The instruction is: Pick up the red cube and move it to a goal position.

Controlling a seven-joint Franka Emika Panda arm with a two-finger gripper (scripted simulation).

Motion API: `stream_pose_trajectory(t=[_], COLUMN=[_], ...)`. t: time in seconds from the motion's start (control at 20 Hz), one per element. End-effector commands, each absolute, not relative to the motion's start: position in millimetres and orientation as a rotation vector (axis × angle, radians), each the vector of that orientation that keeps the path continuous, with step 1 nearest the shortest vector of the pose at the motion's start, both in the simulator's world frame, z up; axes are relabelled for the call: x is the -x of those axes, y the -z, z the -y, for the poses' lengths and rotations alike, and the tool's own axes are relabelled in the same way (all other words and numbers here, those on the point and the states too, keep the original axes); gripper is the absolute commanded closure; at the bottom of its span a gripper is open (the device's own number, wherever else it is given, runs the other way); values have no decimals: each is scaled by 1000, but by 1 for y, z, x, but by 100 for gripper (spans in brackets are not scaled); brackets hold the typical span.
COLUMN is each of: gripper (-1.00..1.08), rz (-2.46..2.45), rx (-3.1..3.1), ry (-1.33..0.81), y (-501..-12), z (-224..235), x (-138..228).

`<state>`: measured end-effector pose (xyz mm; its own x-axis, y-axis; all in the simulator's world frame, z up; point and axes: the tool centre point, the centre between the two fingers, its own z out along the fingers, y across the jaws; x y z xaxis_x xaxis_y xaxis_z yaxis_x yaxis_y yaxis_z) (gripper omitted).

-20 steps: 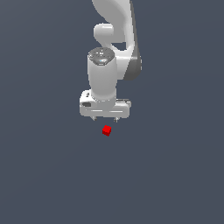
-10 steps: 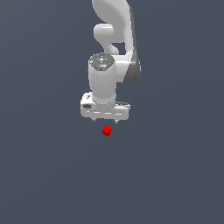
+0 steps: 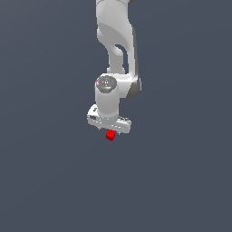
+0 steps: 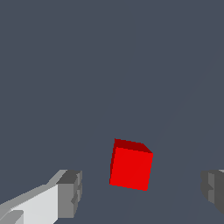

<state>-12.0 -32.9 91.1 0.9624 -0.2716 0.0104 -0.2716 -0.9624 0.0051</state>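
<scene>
Plain dark grey-blue floor [image 3: 50,181], featureless

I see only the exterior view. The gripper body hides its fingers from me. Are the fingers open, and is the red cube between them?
Observer: Yes. In the wrist view the gripper is open and the red cube sits in the gap between its two fingers.
Operator: Do the fingers touch the cube?
Observer: No. Bare floor shows on both sides of the cube, and the gap is wider toward the second finger.
Operator: Is the cube square to the fingers?
Observer: Not quite. It looks slightly rotated: besides the bright red face, a darker red face shows along one edge.
</scene>
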Motion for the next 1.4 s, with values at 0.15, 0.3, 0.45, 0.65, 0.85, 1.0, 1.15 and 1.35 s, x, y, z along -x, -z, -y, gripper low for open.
stream_pose_trajectory(t=[0.15, 0.3, 0.45, 0.65, 0.85, 1.0, 1.15, 1.35], gripper=[-92, -92, -92, -92, 108, 108, 108, 108], rz=[592, 649, 685, 698, 698, 698, 698, 698], rx=[-3081, -3071, -3064, -3062, -3062, -3062, -3062, -3062], ry=[-7, -3, -1, 0, 0, 0, 0, 0], y=[-49, -33, -24, -20, -20, -20, -20, -23], z=[32, 32, 31, 30, 30, 30, 30, 30], x=[21, 24, 25, 25, 25, 25, 25, 25])
